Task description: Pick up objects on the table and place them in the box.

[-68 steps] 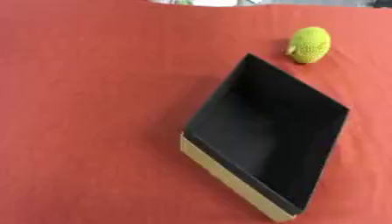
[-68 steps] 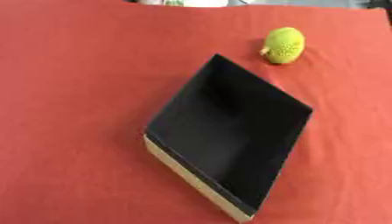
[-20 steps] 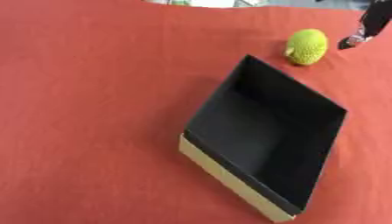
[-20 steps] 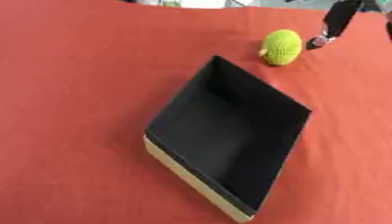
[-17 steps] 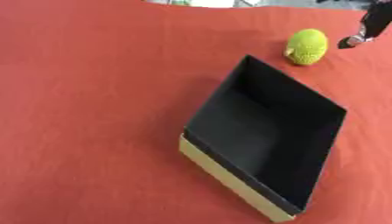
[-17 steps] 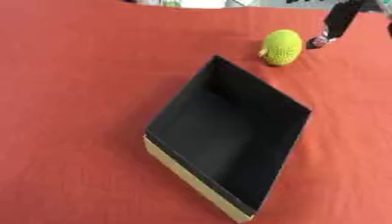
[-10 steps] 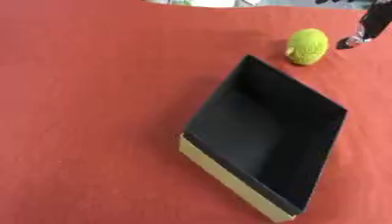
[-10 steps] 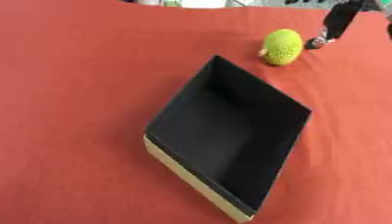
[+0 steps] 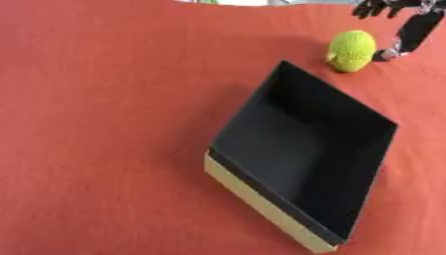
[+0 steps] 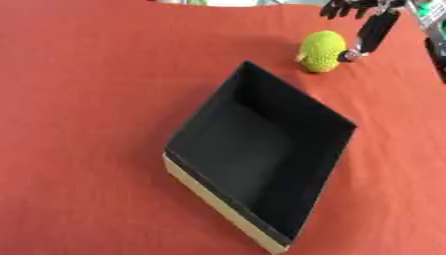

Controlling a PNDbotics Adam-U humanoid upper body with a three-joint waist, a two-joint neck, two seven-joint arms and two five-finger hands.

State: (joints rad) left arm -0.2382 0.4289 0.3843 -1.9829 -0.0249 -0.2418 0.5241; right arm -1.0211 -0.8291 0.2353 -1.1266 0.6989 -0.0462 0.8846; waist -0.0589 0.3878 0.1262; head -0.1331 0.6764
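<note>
A yellow-green knitted, egg-shaped toy (image 9: pixel 352 50) lies on the red cloth at the far right, just beyond the far corner of the box. The box (image 9: pixel 261 203) is black inside with a tan outer wall, sits askew in the middle, and holds nothing. My right hand (image 10: pixel 372 27) reaches in from the upper right corner. One dark digit slants down with its tip against the toy's right side, and the other fingers (image 10: pixel 347 8) hang spread above and behind the toy. The hand is open, not closed round the toy. My left hand shows in no view.
Red cloth (image 9: pixel 104 99) covers the whole table, wide and bare to the left of and in front of the box. At the far edge there is a white strip with a small green thing (image 9: pixel 207 1).
3.4 s ago no hand was in view. My right hand has since come in beside the toy. Over the last second its spread fingers have dropped into view above the toy. Toy and box have not moved.
</note>
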